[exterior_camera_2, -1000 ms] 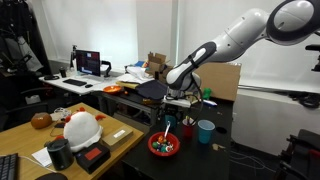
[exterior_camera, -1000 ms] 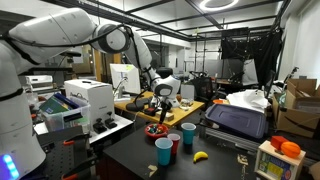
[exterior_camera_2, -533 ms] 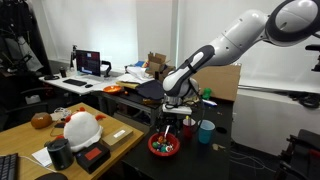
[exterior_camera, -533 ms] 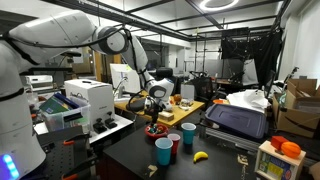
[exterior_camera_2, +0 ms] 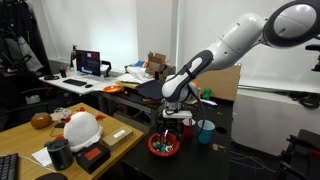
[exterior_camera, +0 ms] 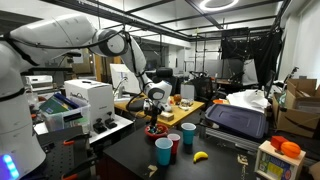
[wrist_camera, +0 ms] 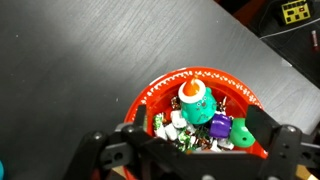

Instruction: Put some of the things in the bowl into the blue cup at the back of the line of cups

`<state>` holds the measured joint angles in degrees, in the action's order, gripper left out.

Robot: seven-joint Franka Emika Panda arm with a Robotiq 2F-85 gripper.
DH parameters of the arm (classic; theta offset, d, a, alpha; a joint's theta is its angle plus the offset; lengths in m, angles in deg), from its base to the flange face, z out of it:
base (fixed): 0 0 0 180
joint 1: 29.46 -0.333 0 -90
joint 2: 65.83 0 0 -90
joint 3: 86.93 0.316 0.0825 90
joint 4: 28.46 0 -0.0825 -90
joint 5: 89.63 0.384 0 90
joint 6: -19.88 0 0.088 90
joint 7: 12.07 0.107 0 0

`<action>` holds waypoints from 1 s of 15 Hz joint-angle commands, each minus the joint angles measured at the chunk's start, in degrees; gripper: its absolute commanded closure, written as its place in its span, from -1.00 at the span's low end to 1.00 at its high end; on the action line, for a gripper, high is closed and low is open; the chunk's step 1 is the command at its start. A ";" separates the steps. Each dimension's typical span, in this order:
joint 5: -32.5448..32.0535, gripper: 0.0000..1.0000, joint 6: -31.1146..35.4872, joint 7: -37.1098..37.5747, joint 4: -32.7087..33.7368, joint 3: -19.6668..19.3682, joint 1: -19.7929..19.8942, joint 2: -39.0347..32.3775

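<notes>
Dark bench top, cluttered workshop behind. Noted gripper (exterior_camera: pixel 154 116) lower than a second back: brought down from above the bowl (exterior_camera: pixel 156 131) to just over its contents. Fingers spread wide, holding nothing. Judged as approach for a first pick; nothing transferred yet.

Wrist view: bowl (wrist_camera: pixel 150 98) directly beneath, things (wrist_camera: pixel 197 104) heaped inside. Teal, purple, green and white pieces, too jumbled for an exact count.

Counted in an exterior view:
- one bowl
- three cups in a line: near light-blue cup (exterior_camera: pixel 164 151), red cup (exterior_camera: pixel 174 142), then blue cup (exterior_camera: pixel 188 133) at far end, right of bowl, apart from gripper
- one banana (exterior_camera: pixel 200 156), right of the cups
</notes>
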<state>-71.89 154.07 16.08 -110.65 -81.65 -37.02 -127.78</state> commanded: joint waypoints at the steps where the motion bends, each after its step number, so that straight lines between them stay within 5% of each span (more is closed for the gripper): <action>1: -0.47 -1.00 -0.74 -0.80 1.88 -0.85 -0.96 -1.15; 13: 1.73 -1.00 -8.53 -1.97 8.24 2.60 0.44 -5.83; 14: 1.85 -0.88 -9.08 -2.00 8.83 2.72 0.45 -6.27; 15: 1.94 -0.47 -9.61 -2.03 9.36 2.82 0.49 -6.72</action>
<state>-71.29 147.62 16.04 -104.24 -79.69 -37.26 -132.85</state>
